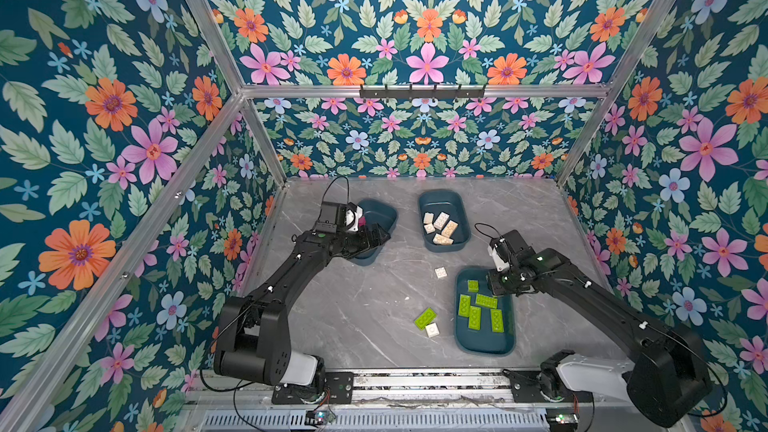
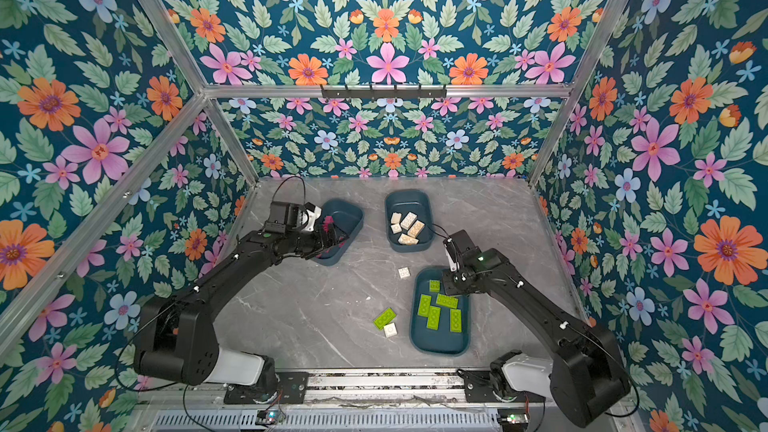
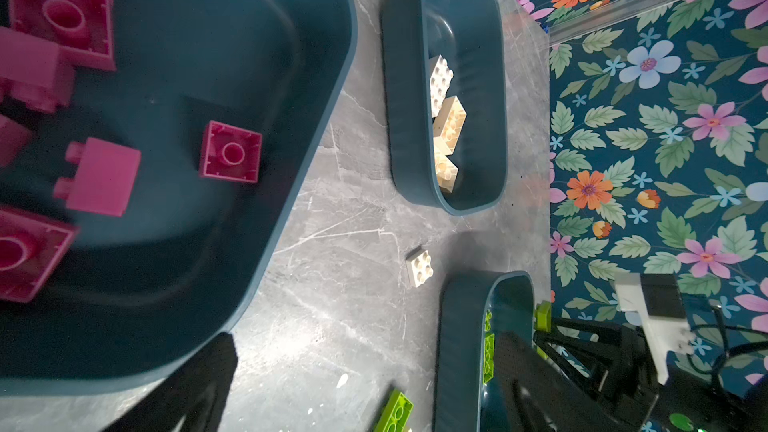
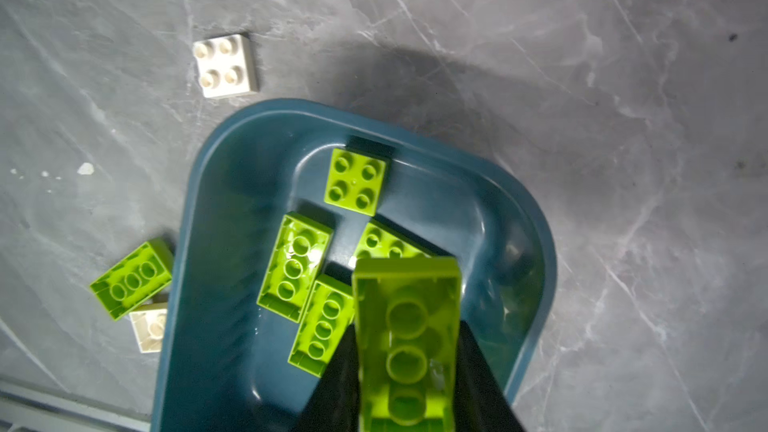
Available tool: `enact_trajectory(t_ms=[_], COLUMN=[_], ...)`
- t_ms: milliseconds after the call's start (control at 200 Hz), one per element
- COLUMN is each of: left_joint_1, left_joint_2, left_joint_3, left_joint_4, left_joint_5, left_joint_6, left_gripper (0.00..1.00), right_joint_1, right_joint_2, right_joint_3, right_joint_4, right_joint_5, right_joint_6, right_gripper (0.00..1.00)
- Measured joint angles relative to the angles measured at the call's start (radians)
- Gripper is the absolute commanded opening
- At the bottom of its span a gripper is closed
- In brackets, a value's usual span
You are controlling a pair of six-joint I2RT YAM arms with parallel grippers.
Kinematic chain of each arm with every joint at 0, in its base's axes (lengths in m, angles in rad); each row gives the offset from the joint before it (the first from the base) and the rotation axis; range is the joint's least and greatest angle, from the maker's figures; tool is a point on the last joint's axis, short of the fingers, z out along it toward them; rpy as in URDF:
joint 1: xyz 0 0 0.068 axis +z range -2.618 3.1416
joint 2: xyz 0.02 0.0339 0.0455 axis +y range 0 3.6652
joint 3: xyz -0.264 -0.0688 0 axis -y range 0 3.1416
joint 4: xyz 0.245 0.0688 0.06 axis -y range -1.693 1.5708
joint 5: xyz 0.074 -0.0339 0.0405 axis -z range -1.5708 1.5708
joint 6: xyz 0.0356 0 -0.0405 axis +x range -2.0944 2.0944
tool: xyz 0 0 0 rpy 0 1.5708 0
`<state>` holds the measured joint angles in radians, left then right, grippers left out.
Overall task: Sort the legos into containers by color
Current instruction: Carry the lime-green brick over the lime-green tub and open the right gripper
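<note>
My right gripper (image 4: pixel 409 367) is shut on an oblong lime green lego (image 4: pixel 407 301), holding it over the near-right container (image 1: pixel 484 347), which has several green legos (image 1: pixel 476 315) in it. My left gripper (image 1: pixel 376 238) hangs open and empty over the far-left container (image 3: pixel 316 89), where several magenta-pink legos (image 3: pixel 230 151) lie. Cream-white legos (image 1: pixel 440 226) fill the middle far container (image 1: pixel 442 199). Loose on the table are a green lego (image 1: pixel 425 318), a cream one (image 1: pixel 432 329) touching it, and another cream one (image 1: pixel 440 272).
The grey marble table (image 1: pixel 353 313) is closed in by floral walls behind and on both sides. A metal rail (image 1: pixel 415 382) with both arm bases runs along the front edge. The loose legos lie left of the green container.
</note>
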<state>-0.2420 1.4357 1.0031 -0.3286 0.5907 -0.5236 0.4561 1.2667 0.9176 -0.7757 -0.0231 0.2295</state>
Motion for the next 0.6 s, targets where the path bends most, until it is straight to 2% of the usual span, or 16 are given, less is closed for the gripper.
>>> enact_trajectory(t_ms=[145,390,600], left_joint_1=[0.000,0.000,0.000], left_joint_2=[0.000,0.015,0.025], left_joint_3=[0.000,0.000,0.008], left_joint_4=[-0.001,-0.002,-0.004], left_joint_5=[-0.014,-0.018,-0.023], left_joint_6=[0.001,0.005,0.008], left_gripper=[0.99,0.99,0.99], right_joint_1=[-0.002,-0.002,-0.005], right_joint_2=[0.047,0.050,0.138], right_joint_3=[0.028,0.005,0.006], right_joint_4=[-0.001,-0.042,-0.017], right_joint_5=[0.000,0.008,0.018], right_joint_6=[-0.134,-0.465,-0.613], right_gripper=[0.28,0.31,0.34])
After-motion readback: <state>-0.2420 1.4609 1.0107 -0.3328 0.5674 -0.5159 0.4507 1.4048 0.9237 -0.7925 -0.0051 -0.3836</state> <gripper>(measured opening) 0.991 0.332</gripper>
